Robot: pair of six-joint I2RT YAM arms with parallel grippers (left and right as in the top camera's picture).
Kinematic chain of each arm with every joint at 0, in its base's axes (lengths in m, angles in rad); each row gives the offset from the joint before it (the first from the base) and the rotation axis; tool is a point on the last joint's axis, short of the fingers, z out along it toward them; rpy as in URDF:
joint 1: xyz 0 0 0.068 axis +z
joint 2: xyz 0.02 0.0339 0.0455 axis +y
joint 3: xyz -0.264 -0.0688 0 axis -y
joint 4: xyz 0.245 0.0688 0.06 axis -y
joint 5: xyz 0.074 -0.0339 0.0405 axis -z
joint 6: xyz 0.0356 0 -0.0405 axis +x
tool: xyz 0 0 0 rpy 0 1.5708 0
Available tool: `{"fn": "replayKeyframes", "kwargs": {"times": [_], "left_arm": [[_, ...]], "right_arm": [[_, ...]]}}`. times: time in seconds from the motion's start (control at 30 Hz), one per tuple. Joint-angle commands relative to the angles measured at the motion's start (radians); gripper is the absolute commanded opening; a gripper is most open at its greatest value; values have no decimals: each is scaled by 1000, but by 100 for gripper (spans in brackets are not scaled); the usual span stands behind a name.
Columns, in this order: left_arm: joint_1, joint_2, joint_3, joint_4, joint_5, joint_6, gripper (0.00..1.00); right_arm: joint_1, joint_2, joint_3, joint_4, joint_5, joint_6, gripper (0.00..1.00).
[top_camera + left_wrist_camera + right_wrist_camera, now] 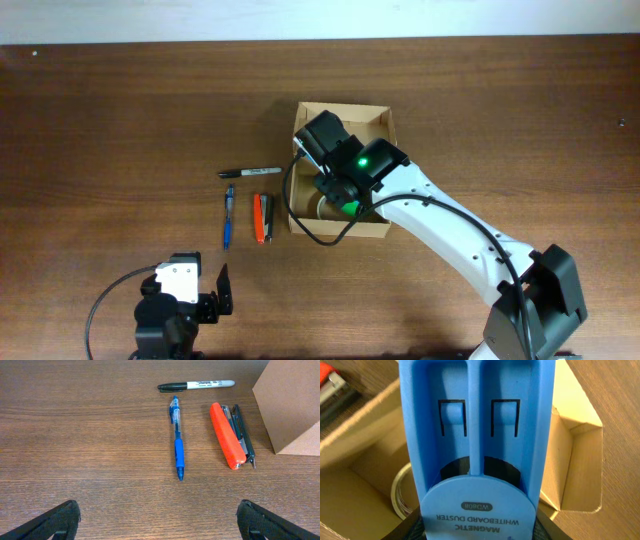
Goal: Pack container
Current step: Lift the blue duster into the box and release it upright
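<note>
The container (372, 125), a tan cardboard box, stands open at mid-table; it also shows in the left wrist view (292, 405) and the right wrist view (575, 475). My right gripper (322, 137) hangs over the box's opening. In the right wrist view it (477, 529) is shut on a blue magnetic whiteboard duster (475, 420), held above the box's inside. A roll of clear tape (397, 492) lies in the box. My left gripper (188, 288) is open and empty near the front left edge, its fingers (160, 525) wide apart above bare wood.
Left of the box lie a black marker (250, 172) (196, 384), a blue pen (228, 215) (177, 440) and an orange stapler (261, 217) (229, 435). The stapler lies closest to the box's left wall.
</note>
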Motion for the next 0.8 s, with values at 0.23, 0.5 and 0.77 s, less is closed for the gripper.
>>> {"fn": "replayKeyframes", "kwargs": {"times": [0.23, 0.5, 0.77], "left_arm": [[-4, -8, -7, 0, 11, 16, 99], [-4, -8, -8, 0, 11, 16, 100], [-4, -8, -7, -1, 11, 16, 100]], "right_arm": [[0, 81, 18, 11, -41, 88, 46], [2, 99, 18, 2, -45, 88, 46], [2, 100, 18, 0, -95, 87, 47]]}}
